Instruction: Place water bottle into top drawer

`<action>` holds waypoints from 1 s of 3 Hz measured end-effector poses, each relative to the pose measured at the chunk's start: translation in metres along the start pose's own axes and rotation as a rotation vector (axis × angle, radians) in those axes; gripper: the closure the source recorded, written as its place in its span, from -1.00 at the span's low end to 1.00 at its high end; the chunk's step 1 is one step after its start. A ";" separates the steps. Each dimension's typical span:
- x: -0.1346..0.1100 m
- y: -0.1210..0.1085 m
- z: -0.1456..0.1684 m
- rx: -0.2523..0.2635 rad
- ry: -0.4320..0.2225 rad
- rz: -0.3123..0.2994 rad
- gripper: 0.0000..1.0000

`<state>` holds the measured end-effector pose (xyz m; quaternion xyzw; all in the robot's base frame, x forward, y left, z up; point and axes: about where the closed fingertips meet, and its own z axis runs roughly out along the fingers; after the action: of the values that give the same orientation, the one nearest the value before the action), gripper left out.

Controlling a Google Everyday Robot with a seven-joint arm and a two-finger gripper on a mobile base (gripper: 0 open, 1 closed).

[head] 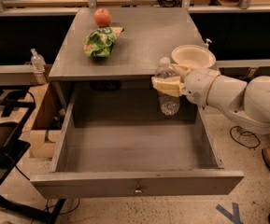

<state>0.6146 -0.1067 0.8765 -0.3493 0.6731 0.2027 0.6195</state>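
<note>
The water bottle (168, 102) is gripped upright by the end effector (166, 85) over the top drawer (134, 183), far right; it should be lowered inside before release.

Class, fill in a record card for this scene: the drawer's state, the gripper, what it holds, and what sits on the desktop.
Top drawer: pulled open
Gripper: over the drawer's back right part, shut on the water bottle
Water bottle: upright, not yet inside the drawer
Desktop: apple, green snack bag, white bowl
</note>
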 end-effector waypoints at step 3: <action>0.037 0.012 0.028 -0.044 -0.004 0.112 1.00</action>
<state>0.6259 -0.0865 0.8340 -0.3241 0.6856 0.2527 0.6008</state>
